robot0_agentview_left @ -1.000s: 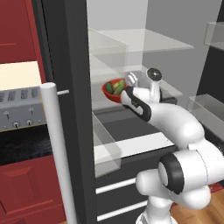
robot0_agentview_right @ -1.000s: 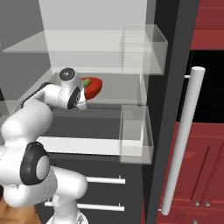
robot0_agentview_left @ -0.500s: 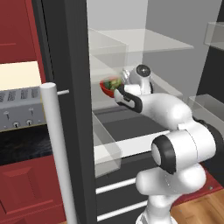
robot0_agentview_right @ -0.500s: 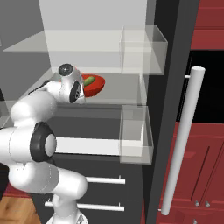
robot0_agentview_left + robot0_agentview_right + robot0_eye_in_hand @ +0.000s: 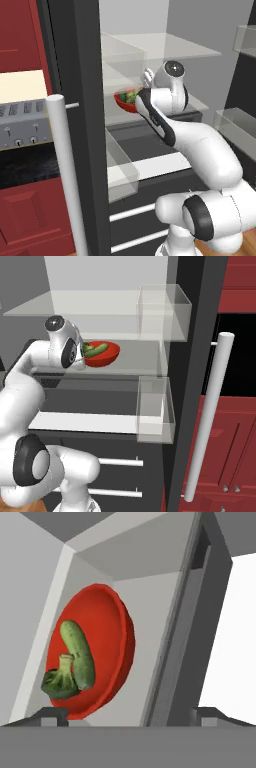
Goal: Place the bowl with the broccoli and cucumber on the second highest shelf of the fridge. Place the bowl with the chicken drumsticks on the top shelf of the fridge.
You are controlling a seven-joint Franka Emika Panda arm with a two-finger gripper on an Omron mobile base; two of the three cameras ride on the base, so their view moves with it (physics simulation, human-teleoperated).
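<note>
Where the red bowl [image 5: 101,353] sits on the second highest shelf [image 5: 132,363] of the fridge [image 5: 75,60], broccoli [image 5: 60,682] and cucumber [image 5: 78,653] lie inside it; just before the bowl, the gripper [image 5: 130,714] has its jaws apart, gripping nothing.

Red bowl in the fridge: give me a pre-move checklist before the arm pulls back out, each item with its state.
1. Red bowl sits on the second highest shelf, under the top shelf: ok.
2. Bowl upright, not tipped, judged from both base views: ok.
3. Broccoli and cucumber inside the bowl: ok.
4. Gripper jaws spread wide in the hand view, with one tip below the bowl's rim and the other far off to the side: ok.
5. Tips fully free of the bowl's rim: cannot tell, the near tip sits right at its edge.
6. Door bin beside the arm's way out, apart from the arm: ok.
</note>
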